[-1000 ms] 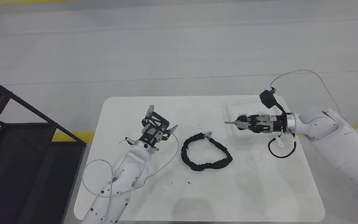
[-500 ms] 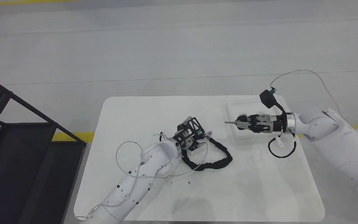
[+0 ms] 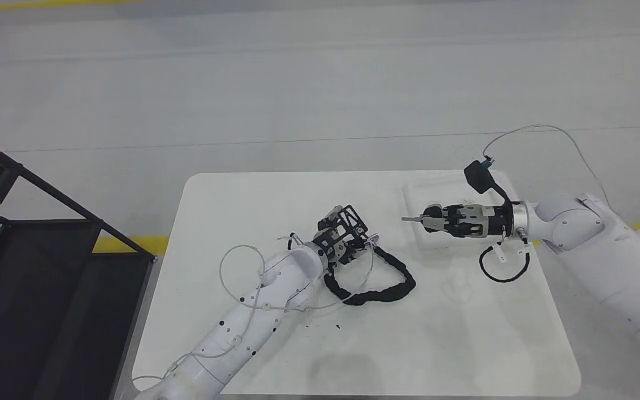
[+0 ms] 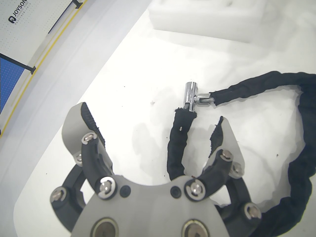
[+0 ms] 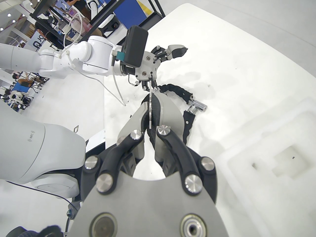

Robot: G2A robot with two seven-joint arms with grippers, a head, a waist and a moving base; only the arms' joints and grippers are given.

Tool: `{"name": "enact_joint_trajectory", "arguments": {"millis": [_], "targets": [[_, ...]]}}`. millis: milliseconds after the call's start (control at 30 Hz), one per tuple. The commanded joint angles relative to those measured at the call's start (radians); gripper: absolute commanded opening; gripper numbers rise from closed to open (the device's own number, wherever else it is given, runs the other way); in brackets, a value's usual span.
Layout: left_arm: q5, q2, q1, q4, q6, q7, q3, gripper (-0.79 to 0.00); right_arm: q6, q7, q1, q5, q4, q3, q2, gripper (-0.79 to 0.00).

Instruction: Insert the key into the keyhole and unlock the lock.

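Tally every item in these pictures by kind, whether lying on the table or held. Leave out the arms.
chain lock: 1
key: 1
foam tray: 1
Total: 3

One counter [image 3: 450, 330] carries one black chain lock [image 3: 395, 290] with one silver cylinder [image 4: 190, 94], and one white foam tray [image 3: 440, 190]. Two end effectors are over it: the left end effector [image 4: 151, 114] and the right end effector [image 3: 425, 219]. One key [image 5: 149, 109] is in view.
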Motion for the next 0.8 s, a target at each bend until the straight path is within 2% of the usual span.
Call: {"name": "enact_joint_trajectory", "arguments": {"millis": [0, 433, 600, 767], "targets": [[0.0, 0.0, 0.0, 0.0, 0.0, 0.0, 0.0, 0.0, 0.0, 0.0, 0.0, 0.0, 0.0, 0.0, 0.0, -0.785], [-0.039, 0.002, 0.011, 0.011, -0.016, 0.0, -0.02, 0.0, 0.0, 0.0, 0.0, 0.0, 0.0, 0.0, 0.0, -0.785], [-0.134, 0.002, -0.021, 0.026, -0.158, -0.024, -0.048, 0.0, 0.0, 0.0, 0.0, 0.0, 0.0, 0.0, 0.0, -0.785], [-0.272, -0.004, -0.092, 0.045, -0.338, -0.143, -0.054, 0.0, 0.0, 0.0, 0.0, 0.0, 0.0, 0.0, 0.0, -0.785]]}}
